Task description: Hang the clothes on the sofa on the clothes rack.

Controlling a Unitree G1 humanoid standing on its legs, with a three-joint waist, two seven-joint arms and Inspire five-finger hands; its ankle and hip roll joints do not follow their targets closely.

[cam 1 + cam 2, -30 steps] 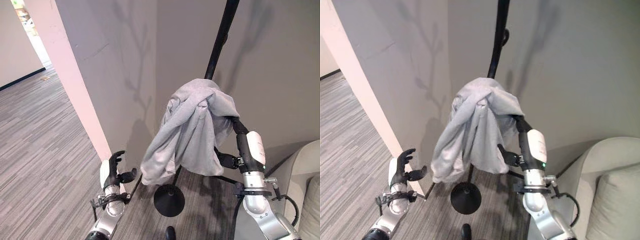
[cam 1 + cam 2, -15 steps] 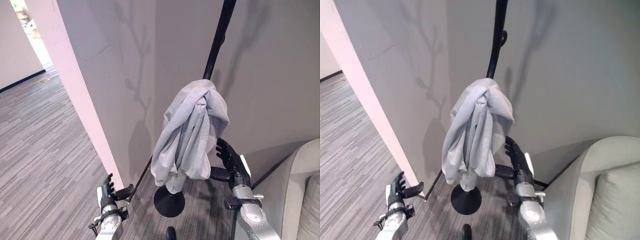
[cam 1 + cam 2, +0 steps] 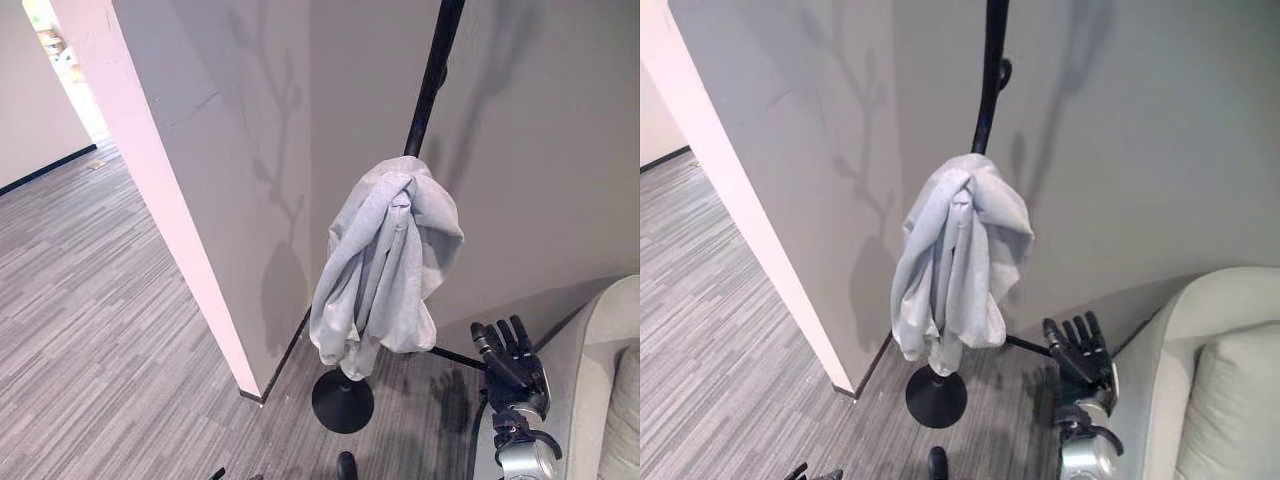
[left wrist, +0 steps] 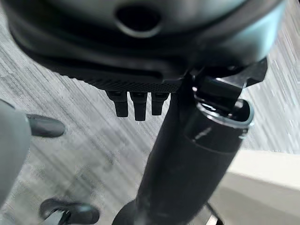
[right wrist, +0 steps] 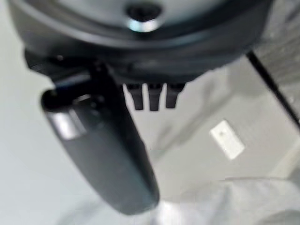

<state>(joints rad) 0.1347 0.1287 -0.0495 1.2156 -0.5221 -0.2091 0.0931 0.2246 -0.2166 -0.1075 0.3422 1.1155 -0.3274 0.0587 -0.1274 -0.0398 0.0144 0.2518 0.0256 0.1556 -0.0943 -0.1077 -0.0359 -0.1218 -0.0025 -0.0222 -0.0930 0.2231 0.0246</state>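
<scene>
1. The grey-beige upholstered sofa (image 3: 1200, 350) stood at the near right, one cushion visible on it and no garment on the part that showed.
2. The tall black metal clothes rack (image 3: 432, 70) stood in the corner of the grey walls, its pole rising from a round black base (image 3: 343, 402) on the striped grey carpet.
3. The pale grey soft cloth garment (image 3: 385, 265) hung bunched over a peg halfway up the pole, its folds drooping down toward the base. It looked light and limp, likely to slump and slide rather than hold a shape, and not fragile. I judged the best hold to be the thick knot of cloth at the top by the peg, since a loose hem would only stretch and drag.
4. The right hand (image 3: 1081, 350) was low at the near right, beside the sofa arm and well apart from the garment, its fingers straight, spread and empty.
5. The left hand (image 4: 136, 101) showed in its own wrist view, short fingertips and a thumb extended over the carpet, holding nothing.
6. The hanging appeared done, though the bunched drape might slip off the peg.
</scene>
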